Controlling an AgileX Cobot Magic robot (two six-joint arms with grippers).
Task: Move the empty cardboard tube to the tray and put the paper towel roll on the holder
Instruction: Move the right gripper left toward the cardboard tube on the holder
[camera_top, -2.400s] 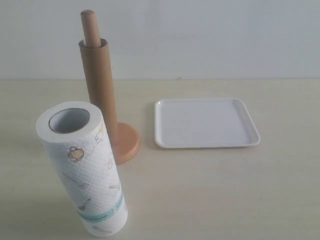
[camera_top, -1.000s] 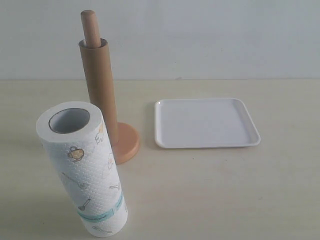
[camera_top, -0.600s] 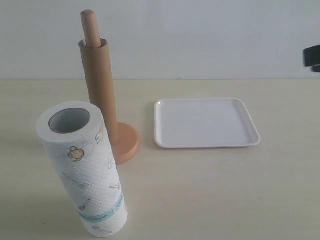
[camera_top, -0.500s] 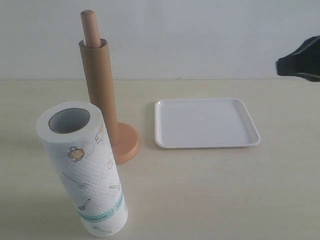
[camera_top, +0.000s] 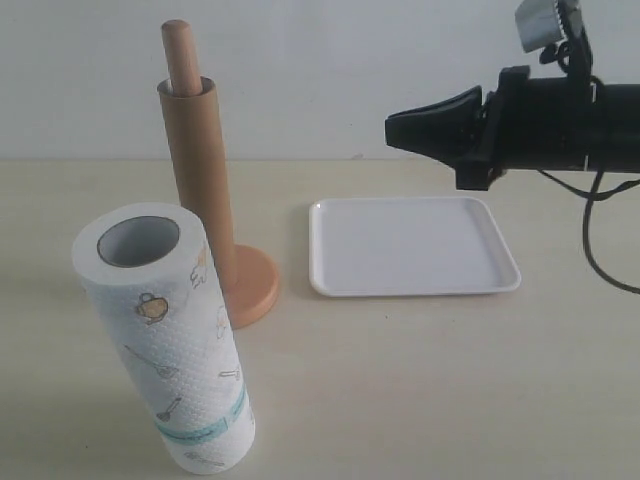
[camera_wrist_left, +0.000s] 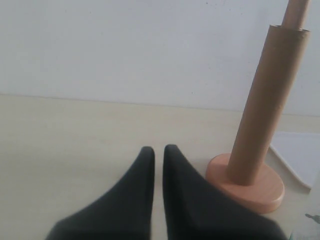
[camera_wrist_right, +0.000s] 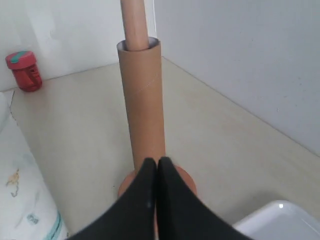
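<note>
The empty cardboard tube (camera_top: 198, 170) is standing sleeved over the holder (camera_top: 252, 287), left of the tray (camera_top: 415, 288) on the counter (camera_top: 420, 380). The right gripper (camera_top: 392, 127) is hovering above the tray and pointing toward the tube, jaws pressed together. The left gripper (camera_wrist_left: 158, 151) is sitting low, jaws all but touching, holding nothing. The right jaws probably need spreading wider than the tube, pinching near its top, then lifting straight up so the holder is not tipping.
</note>
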